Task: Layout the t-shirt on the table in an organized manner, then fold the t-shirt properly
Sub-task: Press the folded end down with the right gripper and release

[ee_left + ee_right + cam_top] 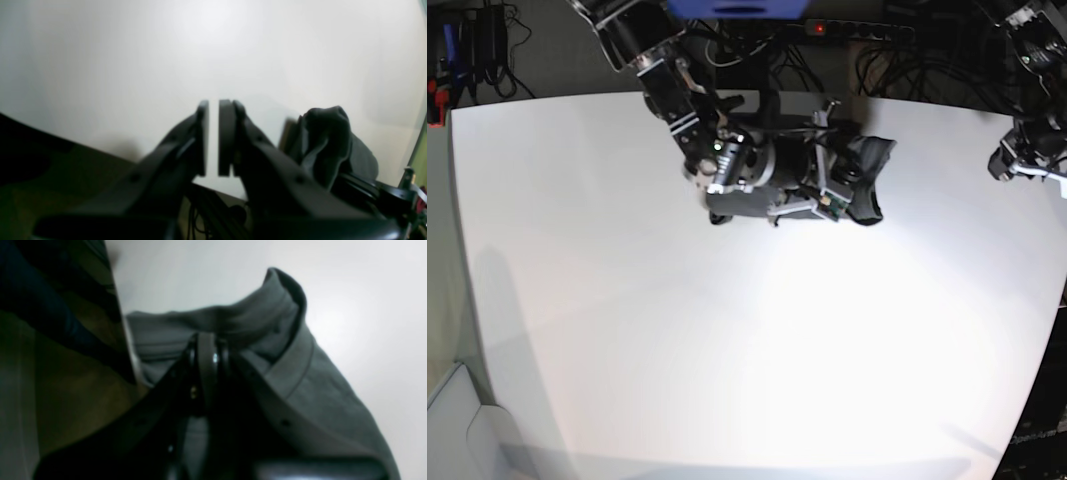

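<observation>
Left wrist view: my left hand (pixel 213 138) has its two flat pads nearly together, with only a thin strip of white tabletop (pixel 140 66) showing between them. Nothing is caught in that slit, so the hand is clenched on air. It hangs over the tabletop near its edge, pads pointing nearly straight down at the surface. To the right of this hand, a bunched dark lump of the shirt (pixel 328 140) rises off the tabletop, well apart from my pads.

Right wrist view: my right hand (pixel 207 353) is pinched tight on the shirt (pixel 300 383). The pads meet on a gathered ridge of grey cloth, and a hemmed edge of the shirt curls up and over just beyond the tips. More cloth drapes down to the right of the hand onto the tabletop (pixel 367 290). The tabletop's edge runs just left of the grip.

Base view: my right arm reaches in from the far edge of the tabletop (pixel 627 330) and bends low, its hand (pixel 852 180) buried in the shirt (pixel 870 165), which sits crumpled in a small dark heap near that far edge. My left hand (pixel 1012 165) is at the tabletop's right edge, far from the shirt; its pads are too small to read here.
</observation>
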